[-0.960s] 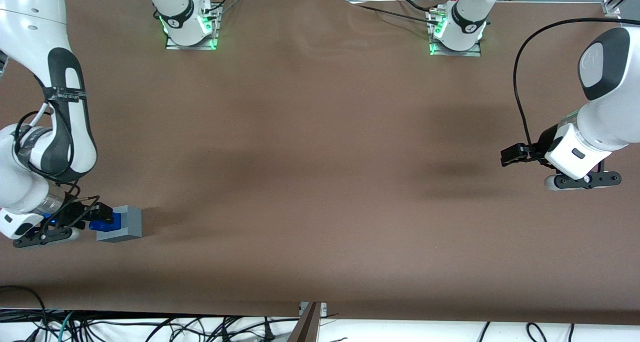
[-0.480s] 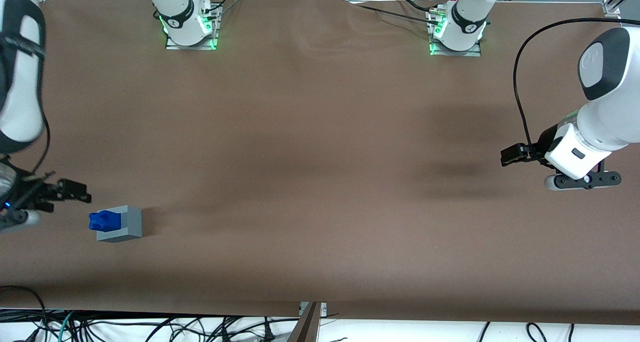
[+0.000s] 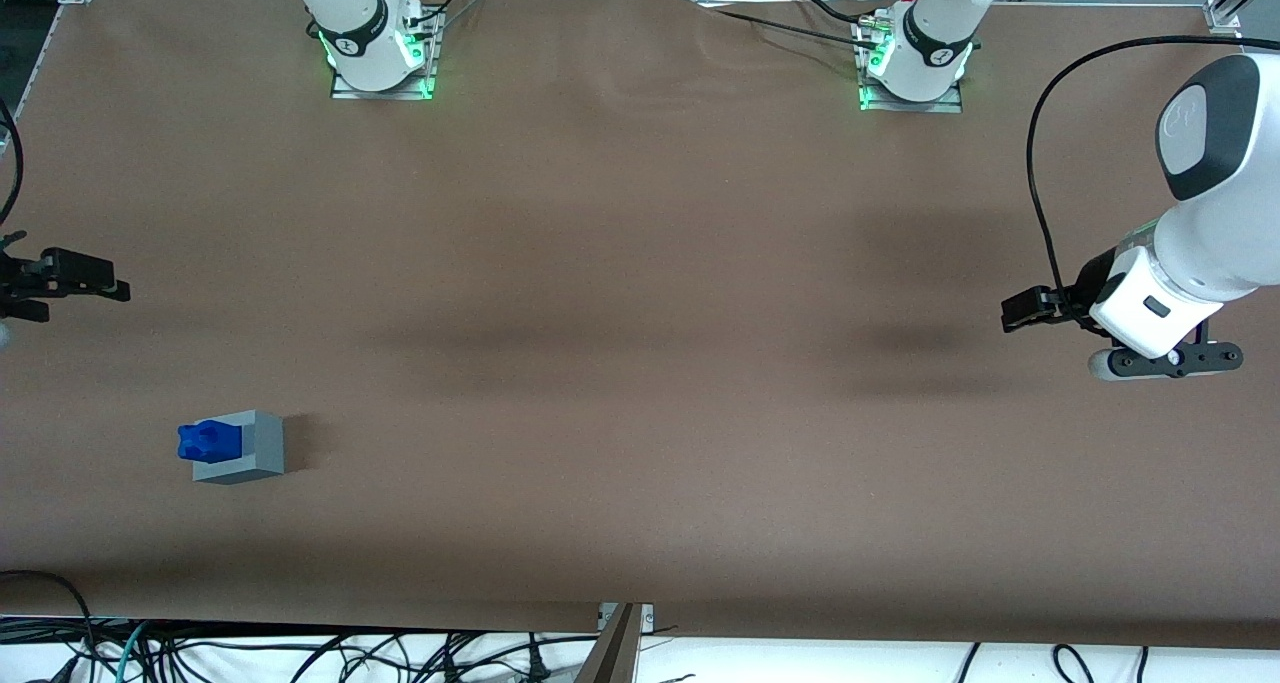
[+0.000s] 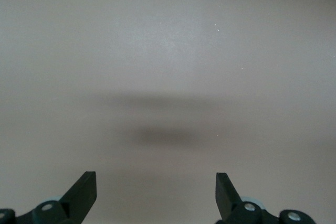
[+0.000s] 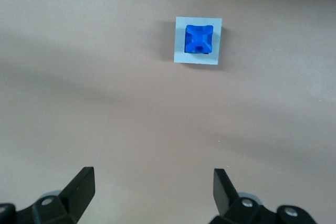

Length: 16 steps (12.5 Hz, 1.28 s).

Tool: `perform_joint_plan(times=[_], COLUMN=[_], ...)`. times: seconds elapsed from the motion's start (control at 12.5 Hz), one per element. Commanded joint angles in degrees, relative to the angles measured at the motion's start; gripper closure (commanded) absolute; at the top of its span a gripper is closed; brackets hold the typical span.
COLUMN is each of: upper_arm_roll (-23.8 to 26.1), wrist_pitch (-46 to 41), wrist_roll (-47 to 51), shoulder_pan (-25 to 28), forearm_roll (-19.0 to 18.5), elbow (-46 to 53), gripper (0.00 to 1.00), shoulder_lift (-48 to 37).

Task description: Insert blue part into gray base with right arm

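Note:
The blue part (image 3: 205, 441) sits in the recess of the gray base (image 3: 255, 448), near the working arm's end of the table and close to its front edge. The part sticks up out of the top face of the base. My right gripper (image 3: 70, 283) is at the working arm's edge of the front view, raised well clear and nearer to the front camera than the base. The right wrist view shows the gripper (image 5: 152, 190) open and empty, high above the blue part (image 5: 199, 39) and the gray base (image 5: 180, 43).
The brown table cover (image 3: 640, 313) spreads across the whole scene. Two arm mounts with green lights (image 3: 380, 58) (image 3: 915, 63) stand along the table's back edge. Cables (image 3: 300, 653) lie below the front edge.
The gripper held the blue part at the base, then let go, opened and drew away and upward. The arm has mostly left the front view. Part and base have stayed put.

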Motion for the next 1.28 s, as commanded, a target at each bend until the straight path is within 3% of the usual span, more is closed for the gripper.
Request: perform_joint_plan(times=[0.0, 0.16, 0.32, 0.48, 1.2], upper_arm_roll=[2.0, 2.1, 4.3, 7.1, 5.7], wrist_pitch=[1.4, 9.7, 12.4, 10.0, 8.5], wrist_roll=[-0.1, -0.7, 1.4, 13.3, 10.2], shoulder_pan=[-0.2, -0.5, -0.9, -1.6, -3.1], forearm_roll=[-4.9, -4.9, -4.9, -5.4, -4.5], elbow=[-3.2, -9.2, -15.7, -18.4, -18.5], gripper=[0.00, 0.00, 0.00, 0.00, 0.00], shoulder_lift=[-5.5, -11.0, -14.9, -17.5, -15.9])
